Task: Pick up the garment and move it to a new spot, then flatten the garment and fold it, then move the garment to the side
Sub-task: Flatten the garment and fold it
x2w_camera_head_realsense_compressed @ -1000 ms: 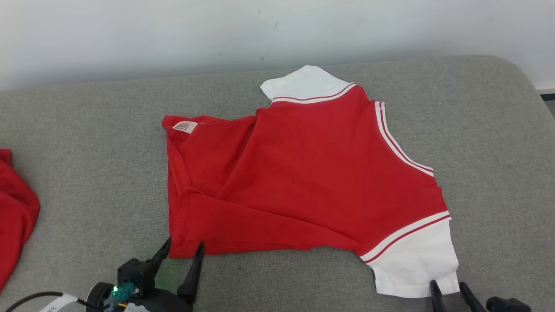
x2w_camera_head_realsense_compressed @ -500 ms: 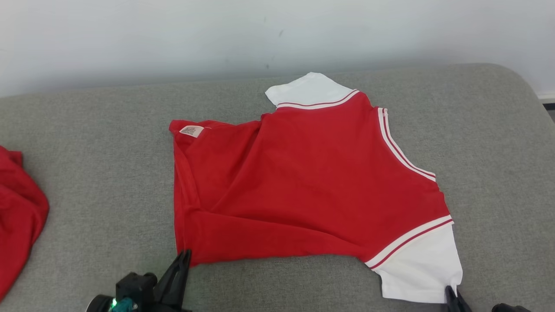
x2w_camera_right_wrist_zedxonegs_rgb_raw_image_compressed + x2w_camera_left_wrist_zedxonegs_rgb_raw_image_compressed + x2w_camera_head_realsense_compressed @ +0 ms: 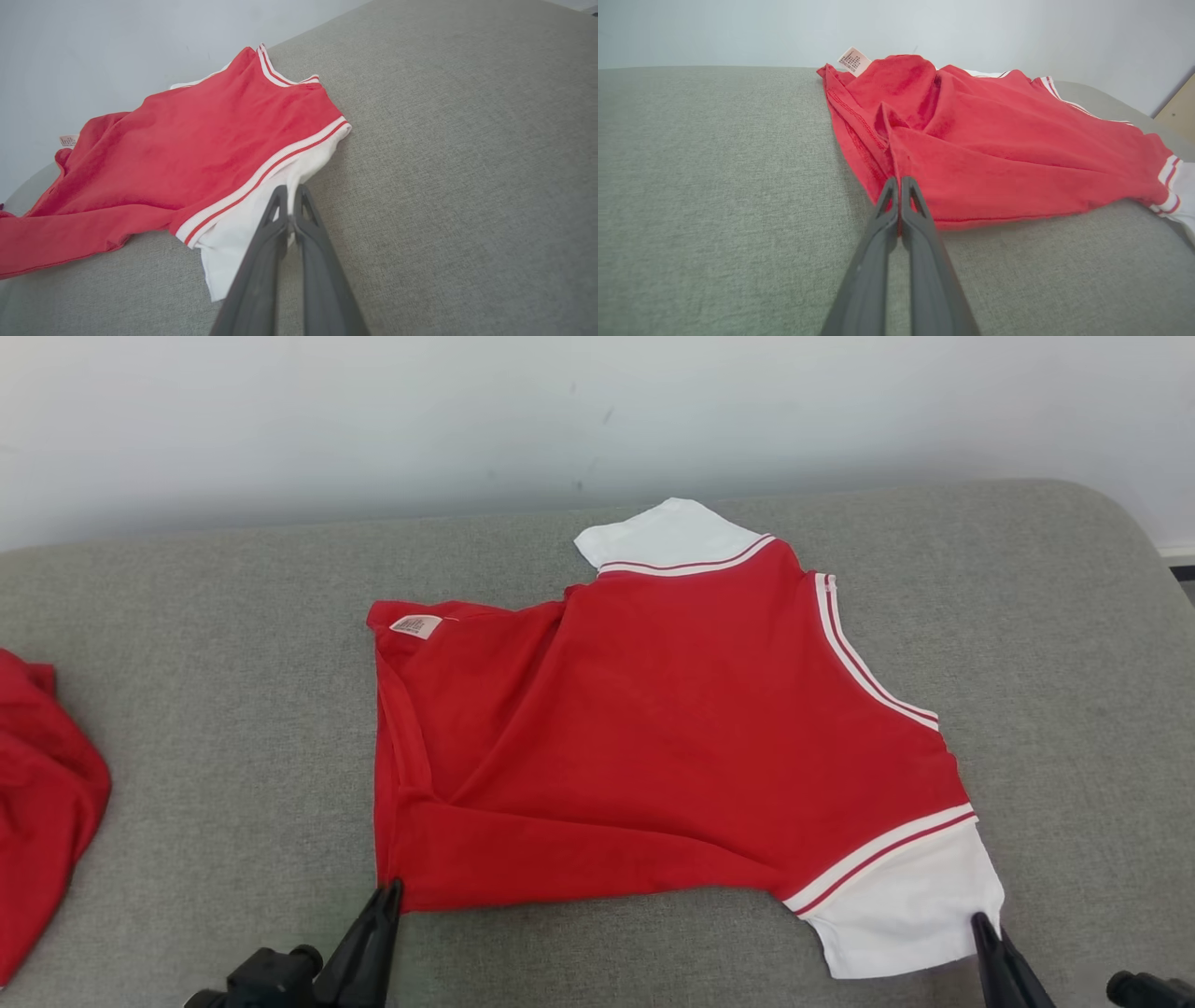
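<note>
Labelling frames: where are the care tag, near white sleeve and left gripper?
care tag [image 3: 415, 625], head view, its middle.
near white sleeve [image 3: 910, 907], head view, plain white cloth.
left gripper [image 3: 899, 181], left wrist view, fingertips.

The right gripper [image 3: 290, 189] has its fingers pressed together on the white sleeve [image 3: 243, 224] of a red shirt [image 3: 187, 149] (striped trim at the seams), which lies spread on a grey cushion [image 3: 444, 163]. A small label [image 3: 68, 140] shows at its far corner.
</note>
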{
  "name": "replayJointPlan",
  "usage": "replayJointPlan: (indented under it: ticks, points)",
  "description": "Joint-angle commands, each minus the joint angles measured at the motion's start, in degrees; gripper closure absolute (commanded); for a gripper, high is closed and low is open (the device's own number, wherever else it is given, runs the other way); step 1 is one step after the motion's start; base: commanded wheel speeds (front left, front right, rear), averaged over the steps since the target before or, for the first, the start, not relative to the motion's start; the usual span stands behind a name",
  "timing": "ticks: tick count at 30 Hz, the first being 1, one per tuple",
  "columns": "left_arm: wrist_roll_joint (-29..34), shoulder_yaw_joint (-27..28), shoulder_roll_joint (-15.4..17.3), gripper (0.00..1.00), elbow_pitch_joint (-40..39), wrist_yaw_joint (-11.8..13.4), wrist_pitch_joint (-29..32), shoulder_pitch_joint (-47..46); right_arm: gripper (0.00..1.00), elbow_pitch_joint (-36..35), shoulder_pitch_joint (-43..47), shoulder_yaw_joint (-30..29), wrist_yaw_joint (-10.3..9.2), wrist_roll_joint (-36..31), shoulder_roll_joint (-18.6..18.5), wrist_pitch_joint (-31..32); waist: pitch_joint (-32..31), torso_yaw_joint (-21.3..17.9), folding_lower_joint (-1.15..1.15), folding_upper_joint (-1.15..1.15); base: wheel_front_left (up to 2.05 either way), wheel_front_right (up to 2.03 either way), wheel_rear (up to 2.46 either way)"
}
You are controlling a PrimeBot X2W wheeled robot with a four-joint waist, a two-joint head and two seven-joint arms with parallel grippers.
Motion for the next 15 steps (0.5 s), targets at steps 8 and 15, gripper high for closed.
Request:
replayJointPlan:
  ticks: [8, 15]
  points:
    - [-1.0, 0.1, 0.0, 1.0, -1.8, 0.1, -0.2, -3.1, 1.0, -3.9, -4.0, 0.1, 0.08, 2.1, -1.2, 2.9, 0.1, 0.2, 0.0, 0.0, 0.0, 0.0, 0.0]
    - [-6.3, -7.9, 6.7, 1.0, -3.2, 0.1, 2.5, -18.1, 1.0, -5.9, -18.7, 1.7, 0.08, 6.8, -5.3, 7.9, 3.1, 0.2, 0.0, 0.0, 0.0, 0.0, 0.0]
